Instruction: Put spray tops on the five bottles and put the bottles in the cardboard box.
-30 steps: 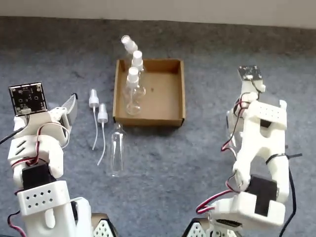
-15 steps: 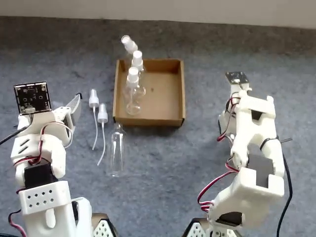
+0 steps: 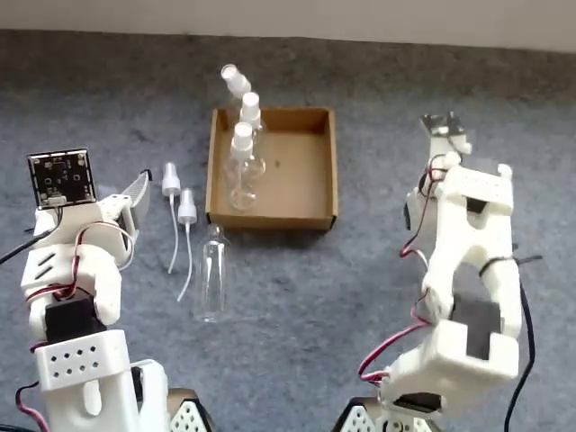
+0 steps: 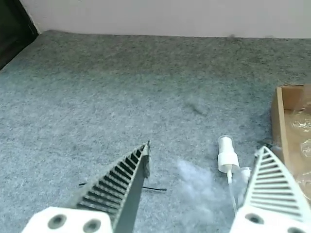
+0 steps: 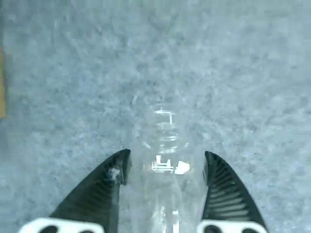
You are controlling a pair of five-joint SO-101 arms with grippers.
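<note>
A: Left wrist: box (image 4: 281, 116) is cut off at the frame edge. One top (image 4: 242, 173) is half hidden behind a finger (image 4: 267, 189).
B: Right wrist: bottle (image 5: 165, 160) is blurry, base cut off. High view: arm (image 3: 468, 261) covers it.

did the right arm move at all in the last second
Yes. In the high view the right arm swung toward the cardboard box, then back away, its jaws around a clear bottle.
</note>
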